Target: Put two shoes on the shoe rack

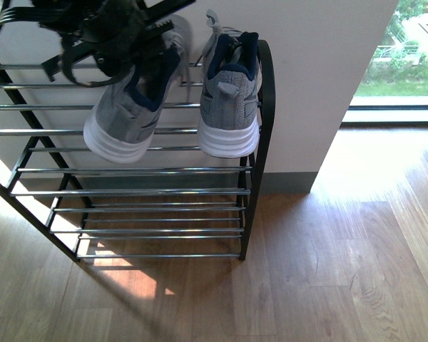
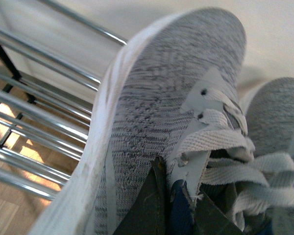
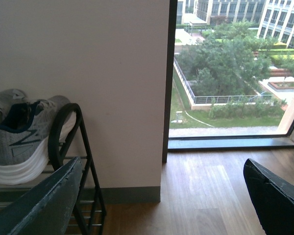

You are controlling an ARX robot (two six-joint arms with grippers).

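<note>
Over the top tier of the shoe rack (image 1: 143, 191), the left gripper (image 1: 132, 44) was closed on the held sneaker (image 1: 128, 114), a grey knit one with a thick white sole. It gripped the sneaker at the mouth. In the left wrist view its dark fingers (image 2: 144, 205) pinched the upper beside the navy lining and the white laces. The held sneaker was tilted. Its toe pointed toward the wall (image 1: 321, 85) behind the shoe rack, and its heel hung low over the rack's front bars. Whether its sole touched those bars could not be told from the front view.

The second sneaker (image 1: 230, 100) stood on the same top tier of the shoe rack, just beside the held sneaker and apart from it. It sat hard against the black end frame on the side nearer the window (image 1: 399, 50). Its heel faced the front of the rack and its toe faced the wall. In the right wrist view its white sole lay on the chrome bars, next to the rounded loop of that end frame.

Out past that same end of the shoe rack, the right gripper (image 3: 161, 169) was spread wide with nothing between its jaws. One dark finger showed at each lower corner of its own camera's view. Wooden floor (image 1: 328, 271) lay under and in front of the shoe rack, with sunlight falling across it at the rack's foot.
</note>
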